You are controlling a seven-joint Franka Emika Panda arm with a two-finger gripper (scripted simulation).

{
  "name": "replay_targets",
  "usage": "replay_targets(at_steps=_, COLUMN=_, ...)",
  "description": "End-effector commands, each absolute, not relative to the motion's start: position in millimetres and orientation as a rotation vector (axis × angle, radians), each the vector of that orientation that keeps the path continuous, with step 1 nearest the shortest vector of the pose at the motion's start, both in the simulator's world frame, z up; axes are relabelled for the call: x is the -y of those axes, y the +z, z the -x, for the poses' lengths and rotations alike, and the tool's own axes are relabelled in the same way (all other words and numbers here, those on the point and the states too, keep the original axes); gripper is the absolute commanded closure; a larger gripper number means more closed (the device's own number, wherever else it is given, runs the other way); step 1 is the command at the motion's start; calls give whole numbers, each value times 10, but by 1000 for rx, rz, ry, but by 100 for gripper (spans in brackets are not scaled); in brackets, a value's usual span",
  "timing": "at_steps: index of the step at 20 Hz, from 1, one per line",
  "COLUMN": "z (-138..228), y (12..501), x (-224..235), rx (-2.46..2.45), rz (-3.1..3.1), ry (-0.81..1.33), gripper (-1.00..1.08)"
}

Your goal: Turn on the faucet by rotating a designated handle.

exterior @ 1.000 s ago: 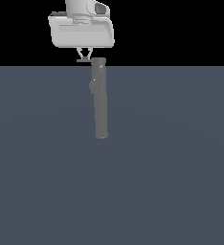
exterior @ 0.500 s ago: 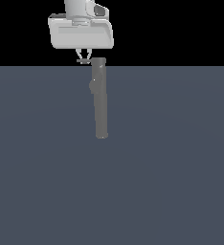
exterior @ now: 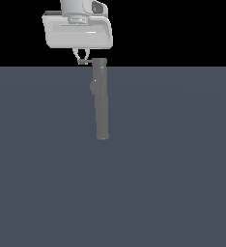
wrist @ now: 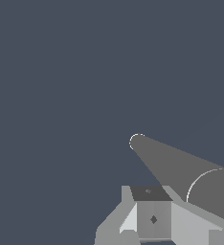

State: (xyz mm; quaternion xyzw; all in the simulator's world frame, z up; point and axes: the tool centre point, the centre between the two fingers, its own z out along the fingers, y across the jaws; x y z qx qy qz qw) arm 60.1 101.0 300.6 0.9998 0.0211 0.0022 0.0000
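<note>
White gripper (exterior: 81, 61) at the thin grey rod handle (exterior: 86, 62), upper centre of the frame.
The fingers sit around the handle beside the tall dark-grey cylindrical faucet (exterior: 101, 99); whether they grip it, I cannot tell.

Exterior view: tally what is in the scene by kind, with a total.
Faucet column: 1
Handle rod at the column's top: 1
Side bulge on the column: 1
Gripper, pale grey, fingers down at the handle: 1
Flat grey-blue surface: 1
Total: 5
</note>
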Motion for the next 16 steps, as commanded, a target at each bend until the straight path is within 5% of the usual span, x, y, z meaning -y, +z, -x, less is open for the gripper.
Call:
replay_targets(at_steps=1, z=-502, y=3009, x=-1039, rx=-69, rz=-3141, ry=0, gripper=108)
replay_targets(at_steps=16, z=-206, y=3008, x=-880, rx=-65, rz=-3141, ry=6, gripper=108)
